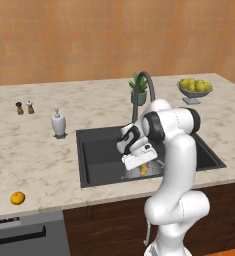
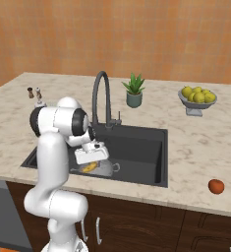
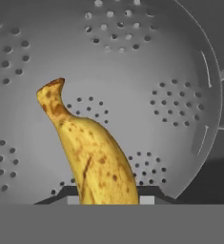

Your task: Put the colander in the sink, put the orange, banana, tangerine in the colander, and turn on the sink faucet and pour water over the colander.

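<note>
Banana [image 3: 92, 157]: long axis runs away from my hand, stem end pointing into the colander [image 3: 132, 71] bowl.
My gripper [image 3: 104, 200]: narrowly parted, clamped on the banana's near end.
Colander: in the sink [image 1: 96, 155].
Counter [image 1: 29, 155]: pale marble; orange wall [image 1: 64, 35].

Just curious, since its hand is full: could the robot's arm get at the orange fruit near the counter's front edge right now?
Probably not yet. The gripper is shut on the banana down over the colander in the sink; the orange lies unobstructed, well to its left.
</note>
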Robot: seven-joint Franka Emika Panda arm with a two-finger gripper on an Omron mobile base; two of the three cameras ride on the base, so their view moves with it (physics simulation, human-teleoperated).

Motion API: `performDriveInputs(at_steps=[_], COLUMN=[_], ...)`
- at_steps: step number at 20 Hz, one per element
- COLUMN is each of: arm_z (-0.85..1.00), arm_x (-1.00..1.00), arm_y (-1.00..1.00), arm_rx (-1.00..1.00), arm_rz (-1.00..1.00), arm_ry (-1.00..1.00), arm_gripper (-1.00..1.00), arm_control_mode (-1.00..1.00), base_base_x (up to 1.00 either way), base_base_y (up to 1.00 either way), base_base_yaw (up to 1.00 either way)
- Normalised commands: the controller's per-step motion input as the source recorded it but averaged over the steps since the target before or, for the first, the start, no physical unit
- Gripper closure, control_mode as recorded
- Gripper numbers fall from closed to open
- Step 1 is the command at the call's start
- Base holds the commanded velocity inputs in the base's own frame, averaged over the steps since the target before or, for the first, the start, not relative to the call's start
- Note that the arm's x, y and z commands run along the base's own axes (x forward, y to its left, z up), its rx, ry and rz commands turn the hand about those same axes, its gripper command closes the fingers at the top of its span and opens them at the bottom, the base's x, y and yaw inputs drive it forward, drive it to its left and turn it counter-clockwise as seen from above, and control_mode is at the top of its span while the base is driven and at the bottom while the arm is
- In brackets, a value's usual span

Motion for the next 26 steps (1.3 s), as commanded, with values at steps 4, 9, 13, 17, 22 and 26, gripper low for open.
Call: performDriveInputs(at_steps=[4,9,13,17,22,26], arm_z=[-0.24,-0.25,-0.25,-0.18,-0.02,0.2], arm_x=[0.18,0.24,0.25,0.16,-0.13,-0.34], arm_y=[-0.01,-0.02,-0.03,-0.05,-0.21,-0.24], arm_rx=[0.01,0.0,0.0,0.0,0.01,0.01], arm_rz=[0.0,0.0,-0.01,-0.01,-0.01,-0.04], arm_ry=[0.08,0.05,0.08,0.09,0.09,0.04], arm_gripper=[1.0,1.0,1.0,1.0,-1.0,-1.0], arm_control_mode=[-1.0,-1.0,-1.0,-1.0,-1.0,-1.0], base_base_x=[0.0,0.0,0.0,0.0,0.0,0.0], base_base_y=[0.0,0.0,0.0,0.0,0.0,0.0], base_base_yaw=[0.0,0.0,0.0,0.0,0.0,0.0])
